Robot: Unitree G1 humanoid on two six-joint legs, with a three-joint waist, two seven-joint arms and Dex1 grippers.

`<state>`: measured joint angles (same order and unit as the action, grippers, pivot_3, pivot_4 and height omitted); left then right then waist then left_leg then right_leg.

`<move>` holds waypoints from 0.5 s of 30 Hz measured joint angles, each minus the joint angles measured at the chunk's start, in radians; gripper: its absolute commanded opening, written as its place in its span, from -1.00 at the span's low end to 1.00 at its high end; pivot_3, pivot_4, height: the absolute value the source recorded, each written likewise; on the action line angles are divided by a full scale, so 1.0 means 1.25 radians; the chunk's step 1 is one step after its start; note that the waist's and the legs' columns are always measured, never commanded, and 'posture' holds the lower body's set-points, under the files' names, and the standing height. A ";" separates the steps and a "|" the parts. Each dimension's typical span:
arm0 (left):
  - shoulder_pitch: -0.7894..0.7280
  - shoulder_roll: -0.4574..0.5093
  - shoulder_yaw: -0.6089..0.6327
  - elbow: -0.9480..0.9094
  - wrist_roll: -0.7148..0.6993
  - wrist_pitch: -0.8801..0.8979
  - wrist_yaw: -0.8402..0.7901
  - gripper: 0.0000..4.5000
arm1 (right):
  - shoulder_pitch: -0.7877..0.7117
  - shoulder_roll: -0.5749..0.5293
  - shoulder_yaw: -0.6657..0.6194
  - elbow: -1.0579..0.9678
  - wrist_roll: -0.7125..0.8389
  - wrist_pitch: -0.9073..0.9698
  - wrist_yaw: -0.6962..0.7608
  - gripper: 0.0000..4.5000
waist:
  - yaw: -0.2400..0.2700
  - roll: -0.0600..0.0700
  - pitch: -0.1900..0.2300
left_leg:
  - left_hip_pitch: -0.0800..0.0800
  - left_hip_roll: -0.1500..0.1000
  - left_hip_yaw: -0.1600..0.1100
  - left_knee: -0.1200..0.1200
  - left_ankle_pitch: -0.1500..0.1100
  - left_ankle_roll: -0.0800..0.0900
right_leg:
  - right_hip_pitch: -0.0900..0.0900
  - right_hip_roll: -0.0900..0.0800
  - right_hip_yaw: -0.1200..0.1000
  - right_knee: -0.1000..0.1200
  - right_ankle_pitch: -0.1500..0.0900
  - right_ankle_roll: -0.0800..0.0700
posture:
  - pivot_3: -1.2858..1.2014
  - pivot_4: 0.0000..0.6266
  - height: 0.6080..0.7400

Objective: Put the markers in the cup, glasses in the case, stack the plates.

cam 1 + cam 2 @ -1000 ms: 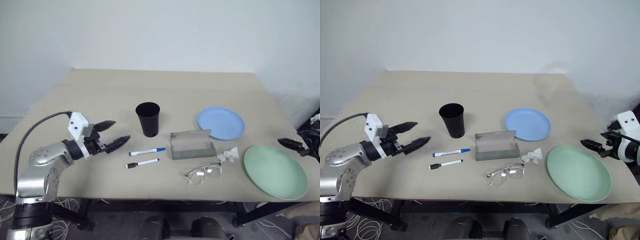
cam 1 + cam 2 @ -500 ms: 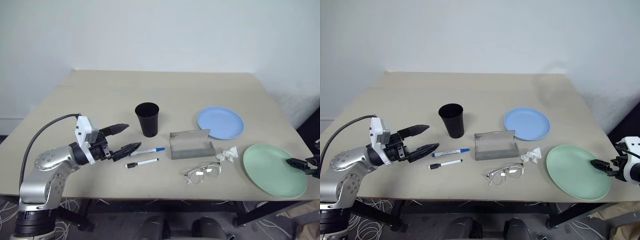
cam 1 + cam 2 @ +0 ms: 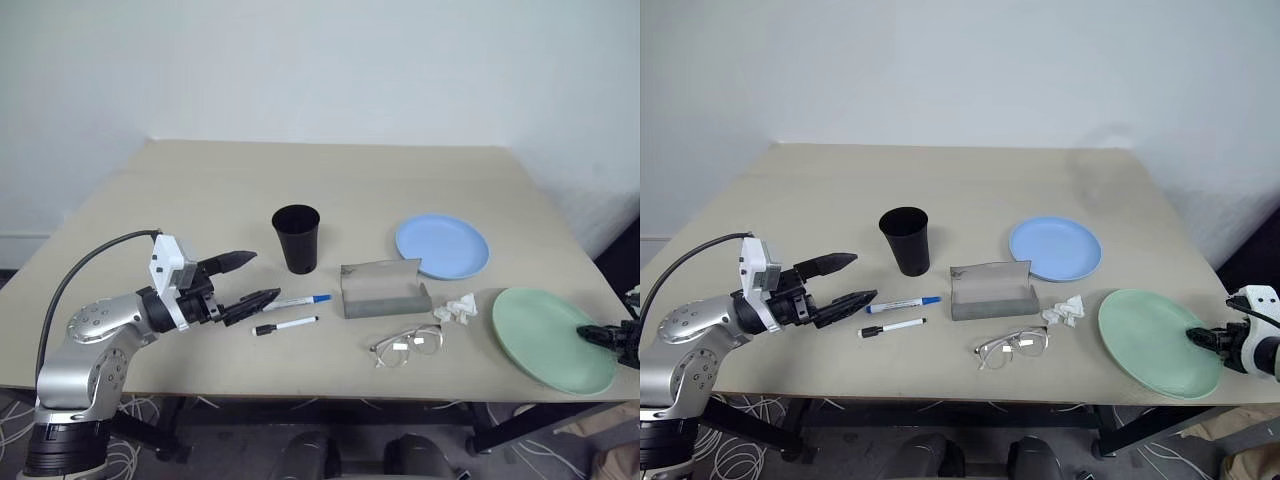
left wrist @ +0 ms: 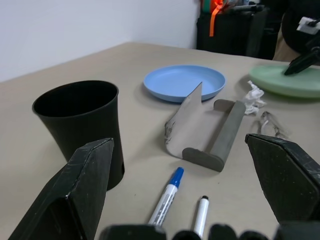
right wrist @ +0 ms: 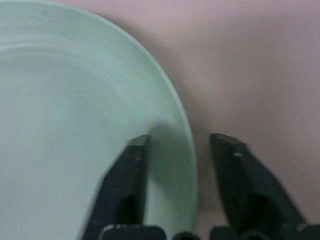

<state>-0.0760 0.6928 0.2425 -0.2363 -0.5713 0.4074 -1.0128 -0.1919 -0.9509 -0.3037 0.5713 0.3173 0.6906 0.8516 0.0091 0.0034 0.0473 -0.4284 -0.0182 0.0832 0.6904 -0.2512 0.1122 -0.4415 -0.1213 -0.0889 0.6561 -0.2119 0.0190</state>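
On the beige counter (image 3: 200,190), the left pincer (image 3: 250,280) hovered with its two black fingers spread wide apart, holding nothing, its tips just beside the white end of the blue marker (image 3: 296,301) and near the black marker (image 3: 286,325), which lay parallel and just in front of it. Behind the markers the black cup (image 3: 296,238) stood upright and empty. To the right of the markers sat the grey glasses case (image 3: 385,288), its hinged lid raised, and in front of the case lay the silver wire-framed glasses (image 3: 407,346) with their temples folded. A small white wad of tissue (image 3: 459,310) rested between the case and the mint green plate (image 3: 552,338). The light blue plate (image 3: 442,245) lay flat behind the case, apart from the green one. At the counter's right edge, the right pincer (image 5: 175,150) straddled the rim of the mint green plate, one finger over the plate's inner surface and the other outside the rim; the fingers stood narrowly apart around the rim, and whether they actually pinched it could not be told.
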 measured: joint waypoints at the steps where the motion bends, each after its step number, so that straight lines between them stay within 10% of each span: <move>1: 0.000 0.000 -0.001 0.000 0.003 -0.001 0.000 1.00 | -0.007 0.001 -0.006 0.005 0.005 0.003 0.000 -0.79 | 0.000 0.000 0.000 | 0.000 0.000 0.000 0.000 0.000 0.000 | 0.000 0.000 0.000 0.000 0.000 0.000 | 0.03 -1.00 0.45; 15: -0.002 0.001 -0.007 0.015 0.005 -0.003 -0.012 1.00 | -0.236 0.010 -0.180 0.116 0.137 0.205 -0.113 -0.99 | -0.004 0.007 0.001 | 0.000 0.001 0.000 0.001 0.000 0.000 | -0.001 -0.002 -0.004 -0.001 0.003 0.001 | 0.03 -1.00 0.45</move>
<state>-0.0783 0.6938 0.2331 -0.2170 -0.5656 0.4032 -1.0273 -0.4871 -0.9389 -0.5293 0.7159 0.4885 0.9466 0.7100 0.0042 0.0117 0.0483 -0.4289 -0.0175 0.0828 0.6913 -0.2515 0.1126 -0.4430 -0.1233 -0.0934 0.6552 -0.2085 0.0197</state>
